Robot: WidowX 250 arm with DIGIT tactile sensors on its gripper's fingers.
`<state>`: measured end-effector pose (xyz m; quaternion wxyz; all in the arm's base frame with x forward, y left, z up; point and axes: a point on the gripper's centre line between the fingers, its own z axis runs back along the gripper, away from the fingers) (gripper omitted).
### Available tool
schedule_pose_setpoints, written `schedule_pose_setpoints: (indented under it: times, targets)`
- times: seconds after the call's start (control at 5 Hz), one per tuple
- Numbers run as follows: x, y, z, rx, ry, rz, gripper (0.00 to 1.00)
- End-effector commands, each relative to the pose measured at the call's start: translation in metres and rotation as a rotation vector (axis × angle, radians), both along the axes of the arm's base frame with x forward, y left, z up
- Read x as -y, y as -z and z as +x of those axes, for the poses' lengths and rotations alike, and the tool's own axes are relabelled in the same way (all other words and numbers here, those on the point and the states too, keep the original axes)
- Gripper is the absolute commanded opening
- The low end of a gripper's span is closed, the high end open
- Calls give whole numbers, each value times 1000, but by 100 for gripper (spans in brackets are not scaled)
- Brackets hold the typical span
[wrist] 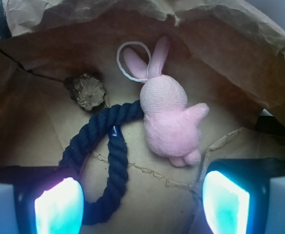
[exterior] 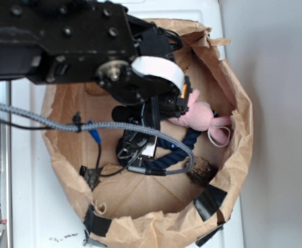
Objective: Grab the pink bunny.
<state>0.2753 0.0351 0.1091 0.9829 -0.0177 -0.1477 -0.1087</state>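
Two lit fingertips (wrist: 57, 204) of the gripper (wrist: 142, 202) stand wide apart, holding nothing, above the crumpled brown paper bag (exterior: 233, 155) on the white counter (exterior: 32, 206). Between and beyond them the pink bunny (wrist: 169, 119) lies on the paper floor, touching a navy rope (wrist: 108, 161); a brown lump (wrist: 86, 91) sits nearby.

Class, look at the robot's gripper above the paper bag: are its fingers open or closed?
Open. In the wrist view the gripper shows two glowing fingers set wide apart, empty, with the small pale-pink plush bunny lying beyond them.
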Motion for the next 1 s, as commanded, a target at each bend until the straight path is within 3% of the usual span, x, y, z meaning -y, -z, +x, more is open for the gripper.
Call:
schedule_pose_setpoints:
  times: [0.0,0.8]
  targets:
    - [-4,-15,19,-2,20,7,100]
    - [-2,-14,19,-2,20,19,100]
